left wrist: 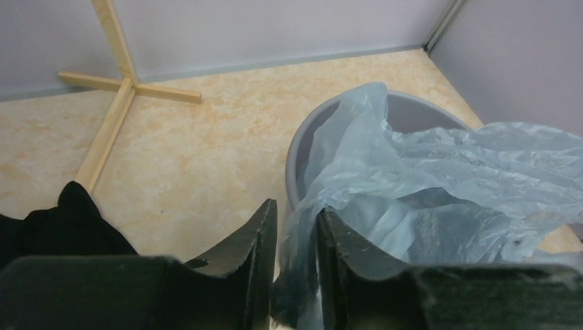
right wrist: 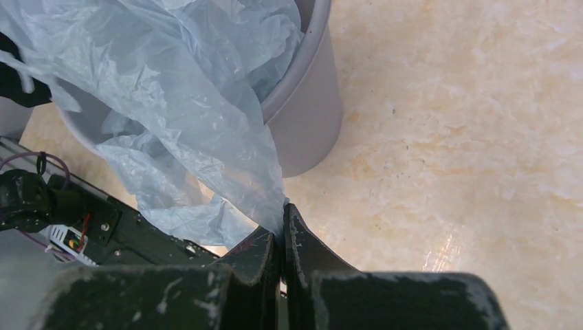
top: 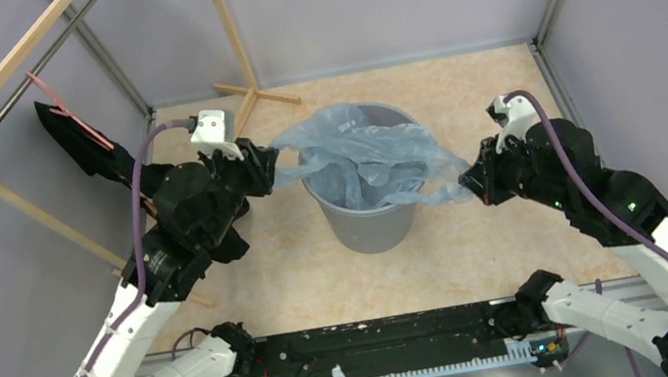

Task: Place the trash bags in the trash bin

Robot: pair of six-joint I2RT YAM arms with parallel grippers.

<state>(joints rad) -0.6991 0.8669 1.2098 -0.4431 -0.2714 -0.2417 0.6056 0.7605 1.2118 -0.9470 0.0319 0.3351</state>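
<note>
**Right gripper [right wrist: 282, 220] clamps film edge while left gripper [left wrist: 297, 210] stands slack at the rim**

Right gripper's jaws are pressed together on a corner of the trash bags [top: 376, 157], a single pale-blue film sheet; left gripper's jaws stand slightly parted with bunched film lying in the gap, a hold that looks loose rather than firm. The sheet lies partly inside the trash bin [top: 371, 223], which stands mid-table [top: 457, 98]; the rest is draped over the rim on both sides, with a tail hanging outside the near right wall.

By the look of it, the step in hand is getting the overhanging film inside. It would go best if each held edge were carried in over the mouth and lowered below the rim before letting go; film released outside the rim is likely to slide down the wall. The bin looks light, so a gentle, slack pull should keep it from tipping or sliding.

Left arm reaches in from the left, forearm raised and wrist turned toward the bin's far left rim; right arm mirrors it from the right, elbow high, its gripper pointing inward just beside the bin's near right side.
</note>
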